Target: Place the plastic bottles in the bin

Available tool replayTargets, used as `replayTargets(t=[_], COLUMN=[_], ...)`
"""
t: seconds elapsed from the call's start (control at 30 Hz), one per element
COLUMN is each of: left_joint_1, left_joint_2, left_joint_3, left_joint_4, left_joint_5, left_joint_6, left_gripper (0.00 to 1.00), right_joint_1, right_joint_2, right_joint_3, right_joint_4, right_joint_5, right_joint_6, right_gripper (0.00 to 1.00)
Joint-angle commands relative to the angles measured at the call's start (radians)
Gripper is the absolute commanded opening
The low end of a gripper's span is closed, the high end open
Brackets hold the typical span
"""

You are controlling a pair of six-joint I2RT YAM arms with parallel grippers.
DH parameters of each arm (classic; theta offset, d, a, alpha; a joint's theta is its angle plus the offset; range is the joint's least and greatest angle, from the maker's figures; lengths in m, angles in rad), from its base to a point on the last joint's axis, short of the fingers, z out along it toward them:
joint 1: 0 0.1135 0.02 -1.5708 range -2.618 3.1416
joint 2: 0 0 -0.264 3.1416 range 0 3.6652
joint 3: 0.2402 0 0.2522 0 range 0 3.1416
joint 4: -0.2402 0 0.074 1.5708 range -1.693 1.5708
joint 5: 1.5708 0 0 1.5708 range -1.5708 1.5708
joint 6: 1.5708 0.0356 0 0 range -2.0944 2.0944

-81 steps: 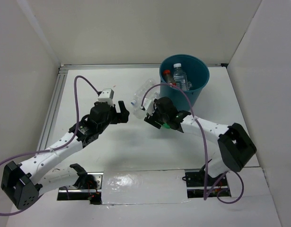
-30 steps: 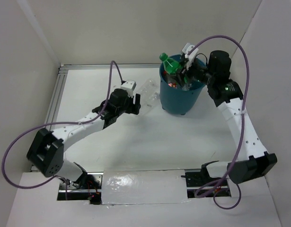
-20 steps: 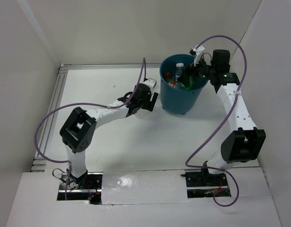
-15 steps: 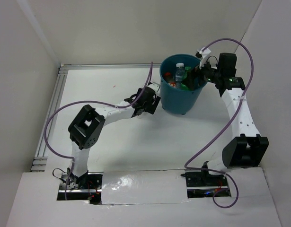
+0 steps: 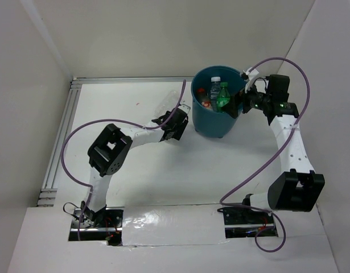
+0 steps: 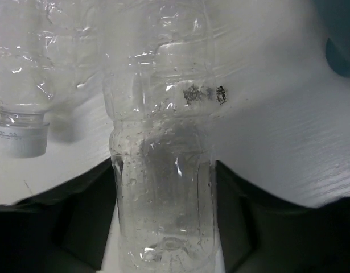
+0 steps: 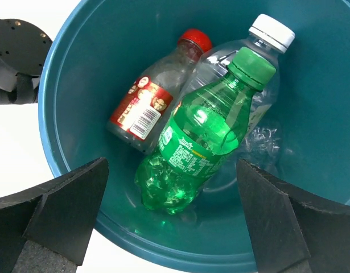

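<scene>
Three bottles [image 7: 189, 153] in bin [image 7: 78, 114], two bottles [image 6: 163, 199] left

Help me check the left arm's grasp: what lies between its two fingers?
In the left wrist view, a clear bottle stands between the left gripper's fingers, which touch its sides. Nothing else lies between them.

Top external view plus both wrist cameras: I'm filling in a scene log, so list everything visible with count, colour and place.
Round teal-blue plastic bin: one, teal, far side of the table, right of centre
Green plastic bottle: one, green, inside the bin
Red-capped labelled bottle: one, clear and red, inside the bin
White-capped clear bottle: one, clear, inside the bin
Clear plastic bottles: two, clear, left of the bin by the left gripper
White table: one, white, under everything
Left gripper: one, black, fingers either side of a clear bottle
Right gripper: one, black, open and empty above the bin
</scene>
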Motion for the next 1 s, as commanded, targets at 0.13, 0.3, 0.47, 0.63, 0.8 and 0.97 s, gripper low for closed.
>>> replayTargets(t=[0.13,0.3,0.47,0.63,0.8,0.97], left_joint_1=[-0.033,-0.066,-0.066,-0.066,-0.085,-0.099], left_joint_2=[-0.077,-0.379,-0.588,-0.648,-0.639,-0.486], left_joint_3=[-0.066,-0.169,-0.151,-0.015,0.108,0.295], left_joint_4=[-0.007,-0.031,-0.063,-0.037,0.059,0.145], left_joint_5=[0.036,0.031,0.010,0.037,0.138,0.264], left_joint_6=[-0.038,-0.115,-0.129,-0.129,-0.150,-0.161], left_gripper=[0.20,0.00,0.00,0.00,0.00,0.00], right_joint_1=[-0.016,-0.057,-0.077,-0.088,-0.088,-0.078], right_joint_2=[-0.044,-0.083,-0.108,-0.099,-0.054,-0.021], right_joint_3=[-0.040,-0.090,-0.112,-0.068,-0.002,0.029], right_joint_4=[-0.037,-0.057,-0.028,-0.001,0.011,0.053], right_joint_5=[-0.026,-0.075,-0.095,-0.114,-0.123,-0.141], right_joint_6=[-0.043,-0.089,-0.090,-0.070,-0.051,-0.021], right_gripper=[0.97,0.71,0.87,0.97,0.99,0.99])
